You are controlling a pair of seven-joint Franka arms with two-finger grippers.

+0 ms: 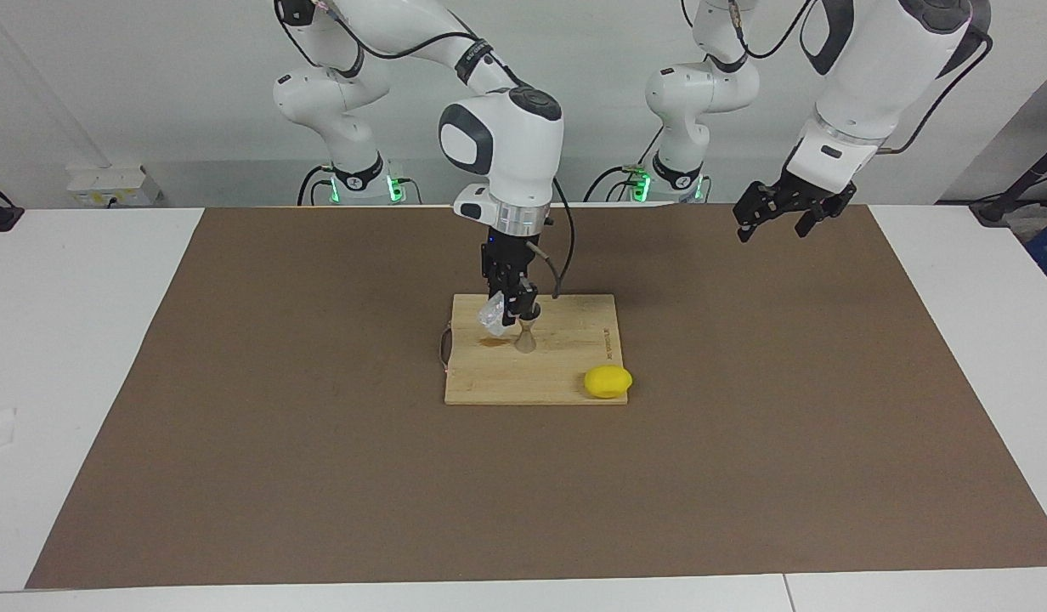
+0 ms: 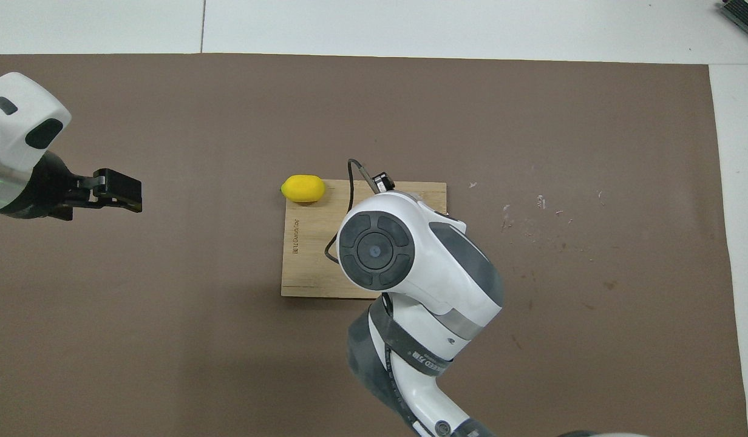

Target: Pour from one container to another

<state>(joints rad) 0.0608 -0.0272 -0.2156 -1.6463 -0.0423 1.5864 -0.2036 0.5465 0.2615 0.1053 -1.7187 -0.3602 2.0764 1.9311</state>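
The right gripper (image 1: 508,313) hung over the wooden cutting board (image 1: 566,374), clamped on the small clear cup (image 1: 491,315), which it held tilted in the air with its mouth leaning toward the metal jigger (image 1: 526,337). The jigger stood upright on the board, just beside and slightly below the cup, its upper rim partly hidden by the gripper's fingers; whether the cup's lip touched that rim could not be told. A small brownish stain (image 1: 491,342) lay on the board under the cup. From overhead, the right arm's wrist covered both cup and jigger, so only the bare edge of the board (image 2: 304,267) showed there. A yellow lemon (image 1: 608,382) rested at the board's corner farthest from the robots, toward the left arm's end of the counter, and it appeared in the overhead view as well (image 2: 302,188). The board sat in the middle of a brown mat (image 1: 319,476) spread across the white counter (image 1: 82,340). The left arm waited, its gripper (image 1: 774,219) raised with jaws spread apart and empty over the mat's edge nearest the robots; from overhead the same gripper (image 2: 120,190) showed well apart from the board.
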